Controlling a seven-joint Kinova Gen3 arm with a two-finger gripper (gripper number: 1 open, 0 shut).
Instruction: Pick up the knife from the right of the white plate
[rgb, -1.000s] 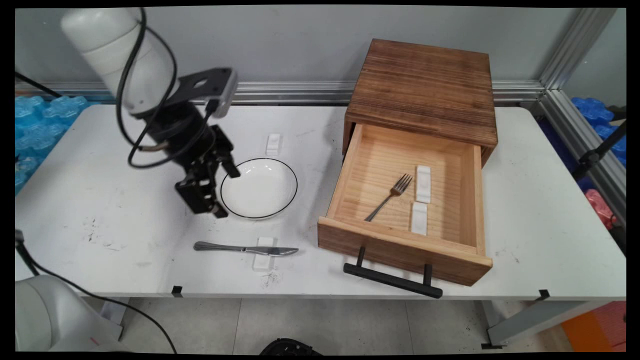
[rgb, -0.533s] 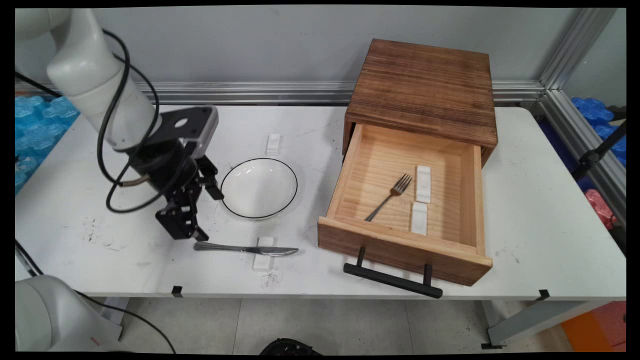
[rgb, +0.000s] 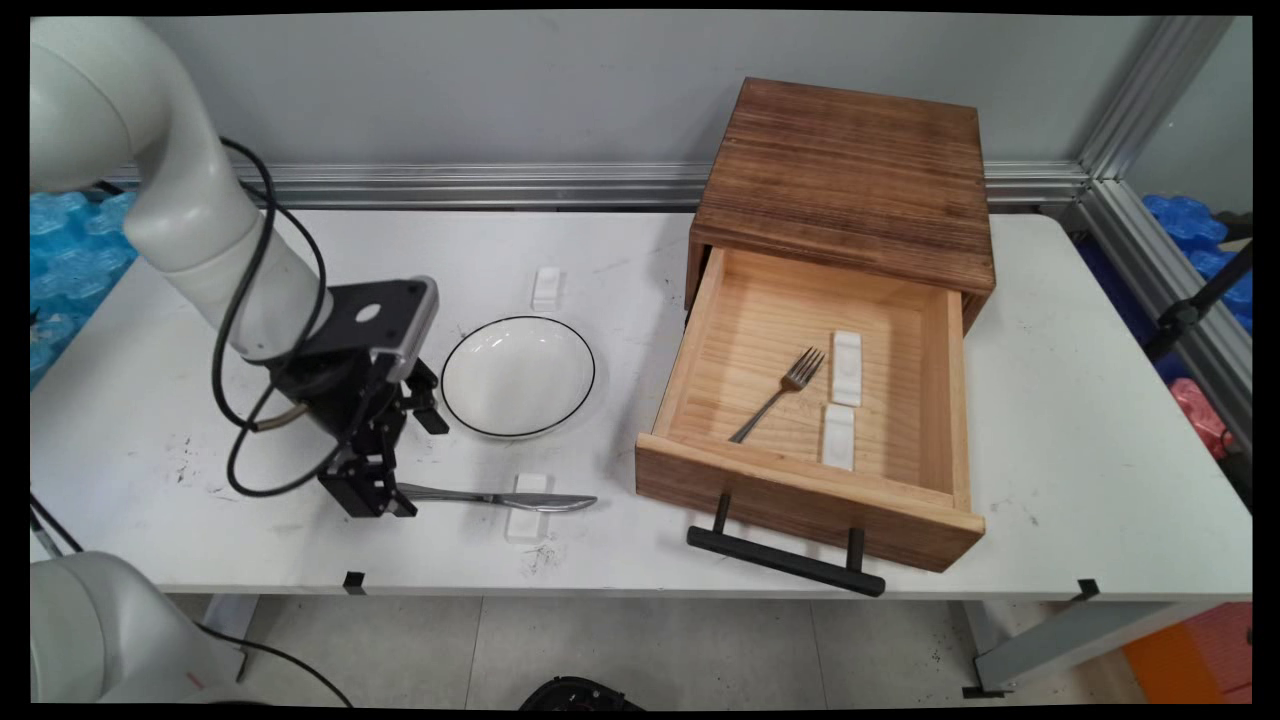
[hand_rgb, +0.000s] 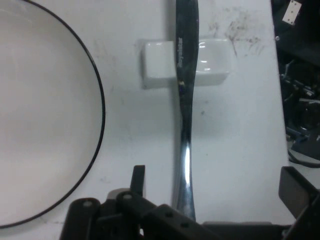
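I am holding my claw (rgb: 385, 495) low over the near left part of the white bench (rgb: 1060, 420), right at the handle end of the table knife (rgb: 500, 497), and its fingers (hand_rgb: 295, 192) are standing spread apart, one on each side of the handle, gripping nothing. In the hand view the handle is running up between the two fingers with a gap on both sides, so neither finger is touching the metal. The knife is lying flat, handle to the left and blade to the right, with its blade resting across a small white rest (rgb: 527, 506) near the bench's near edge. Just beyond the knife, a round white plate with a thin black rim (rgb: 518, 376) is sitting beside my wrist, to the right of it. A second small white rest (rgb: 546, 288) is lying farther back, beyond the plate. Well to the right, a dark wooden box (rgb: 850, 180) is standing against the far side of the bench, and its lighter wooden drawer (rgb: 700, 350) is hanging pulled out toward the near edge, with a black bar handle (rgb: 785, 563) on its front. Inside the drawer a fork (rgb: 780, 394) is lying slantwise, tines toward the far right, and two more white rests (rgb: 846, 367) are lying just to its right, one behind the other.
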